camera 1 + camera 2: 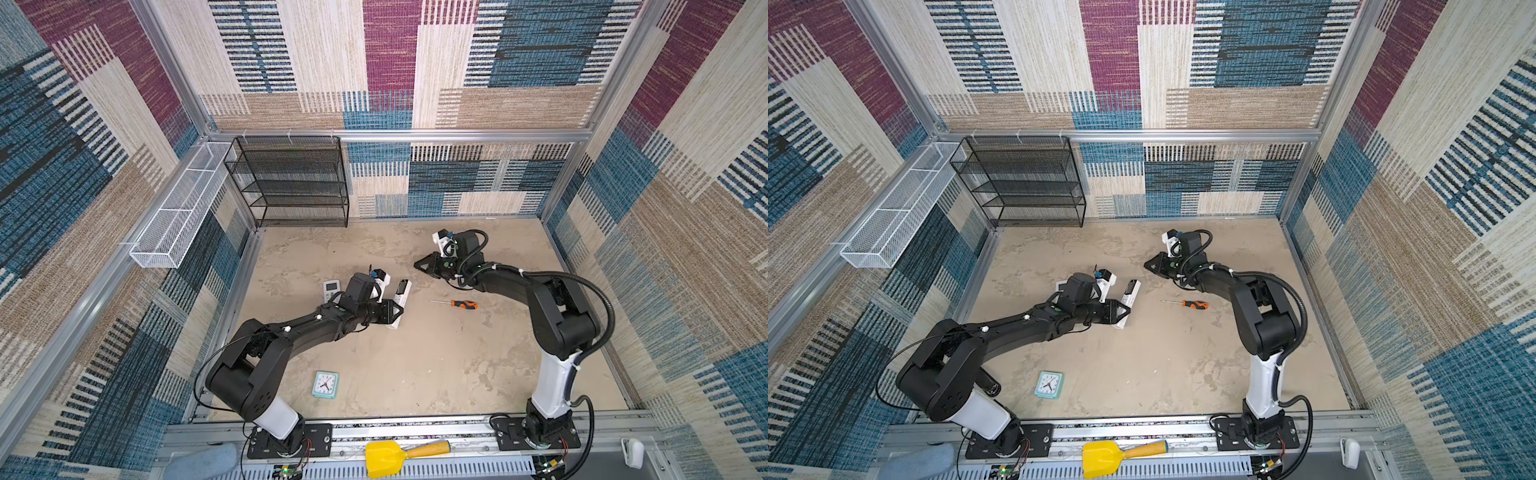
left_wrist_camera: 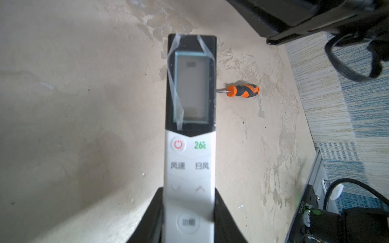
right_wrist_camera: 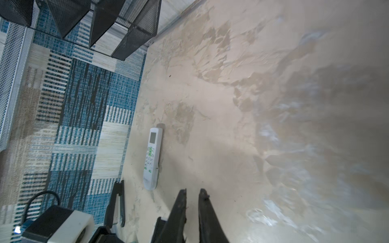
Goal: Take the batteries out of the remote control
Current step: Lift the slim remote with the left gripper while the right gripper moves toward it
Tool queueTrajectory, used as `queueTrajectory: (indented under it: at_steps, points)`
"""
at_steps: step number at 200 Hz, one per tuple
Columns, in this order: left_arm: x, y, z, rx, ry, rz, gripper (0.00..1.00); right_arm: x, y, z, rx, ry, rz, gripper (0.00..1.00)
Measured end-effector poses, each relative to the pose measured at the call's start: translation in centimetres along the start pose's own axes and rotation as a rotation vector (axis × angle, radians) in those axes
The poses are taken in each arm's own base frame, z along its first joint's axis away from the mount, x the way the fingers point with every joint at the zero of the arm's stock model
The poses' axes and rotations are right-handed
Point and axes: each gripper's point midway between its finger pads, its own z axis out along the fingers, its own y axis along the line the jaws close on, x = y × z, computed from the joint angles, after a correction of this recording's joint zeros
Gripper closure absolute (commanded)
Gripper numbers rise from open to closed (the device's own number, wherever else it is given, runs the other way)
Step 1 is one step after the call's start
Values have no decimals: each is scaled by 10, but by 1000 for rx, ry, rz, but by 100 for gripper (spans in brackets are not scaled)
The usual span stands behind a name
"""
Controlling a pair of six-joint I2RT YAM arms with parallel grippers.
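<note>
My left gripper (image 1: 397,309) (image 2: 188,189) is shut on the lower half of the remote control (image 1: 402,293) (image 2: 189,109), a long white body with a black top and a grey screen under peeling film. Its button face is turned to the left wrist camera. The batteries are hidden; no open compartment shows. My right gripper (image 1: 417,264) (image 3: 193,190) hovers over the table behind and to the right of the remote. Its fingers are drawn together, a thin slit between the tips and nothing in them.
A second white remote (image 3: 153,157) (image 1: 332,289) lies behind my left wrist. An orange-handled screwdriver (image 1: 457,304) (image 2: 242,90) lies right of the held remote. A small clock (image 1: 325,385) lies near the front. A black mesh shelf (image 1: 291,183) and white wire basket (image 1: 178,208) stand back left.
</note>
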Motion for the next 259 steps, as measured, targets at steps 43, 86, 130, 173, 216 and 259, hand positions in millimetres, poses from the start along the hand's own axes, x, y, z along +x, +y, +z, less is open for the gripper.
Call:
queueTrajectory:
  at_steps: [43, 86, 130, 173, 216, 259]
  points:
    - [-3, 3, -3, 23, -27, -43, 100, 5, 10, 28, -70, 73, 62, 99]
    - [-13, -1, -5, 55, -57, -53, 100, 10, 11, 35, -84, 103, 92, 100]
    - [-18, -5, -2, 92, -69, -73, 100, 16, 13, 37, -99, 128, 117, 100]
    - [-20, -5, 2, 122, -69, -93, 100, 16, 17, 38, -112, 129, 116, 100]
    - [-22, -3, 6, 155, -63, -161, 100, 14, 22, 39, -134, 114, 115, 100]
    - [-34, 8, 11, 178, -79, -235, 100, 5, 22, 45, -167, 74, 157, 100]
